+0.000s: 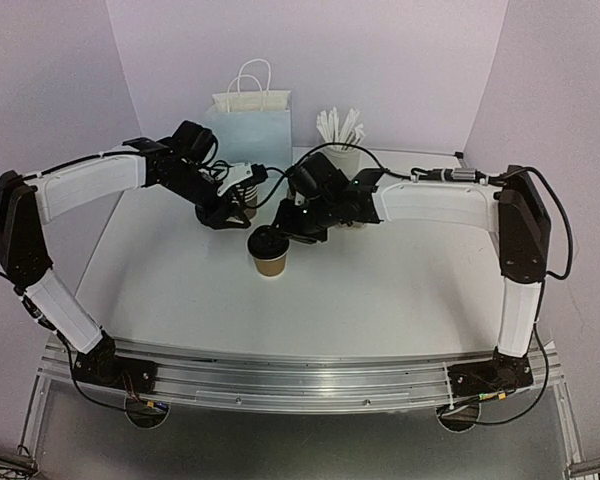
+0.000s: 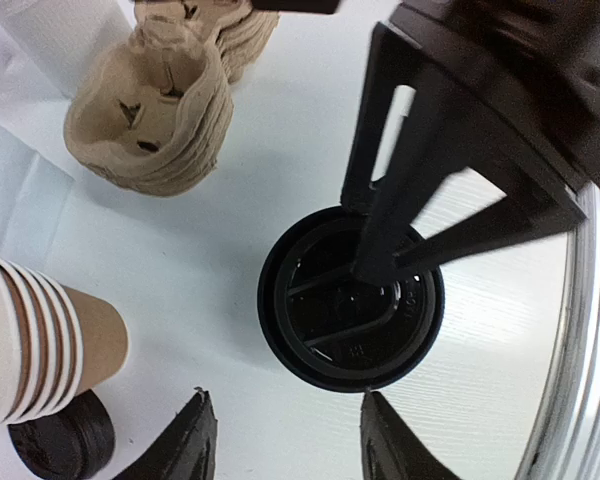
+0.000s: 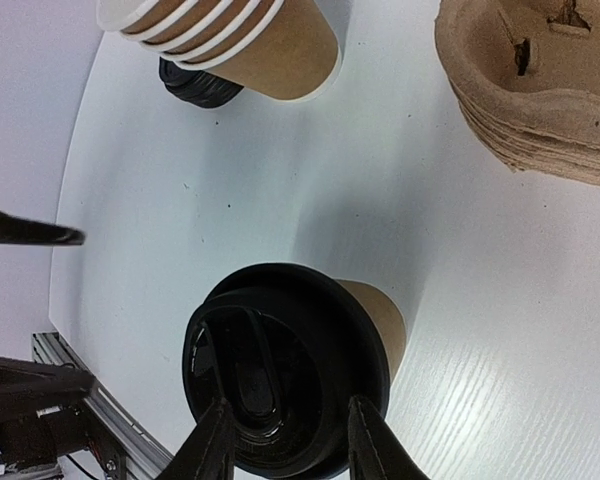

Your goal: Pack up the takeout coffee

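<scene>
As right jaws hang over it, the takeout coffee (image 3: 380, 325) stands upright.

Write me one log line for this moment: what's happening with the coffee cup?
cup: upright, lid on | left gripper: open, clear of cup | right gripper: fingers apart on lid

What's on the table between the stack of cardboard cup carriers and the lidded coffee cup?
Nothing: in the right wrist view only bare white table lies between the cardboard cup carriers and the lidded coffee cup. The left wrist view agrees.

Left hand (image 2: 285, 405) and right hand (image 3: 290, 410) parted
</scene>
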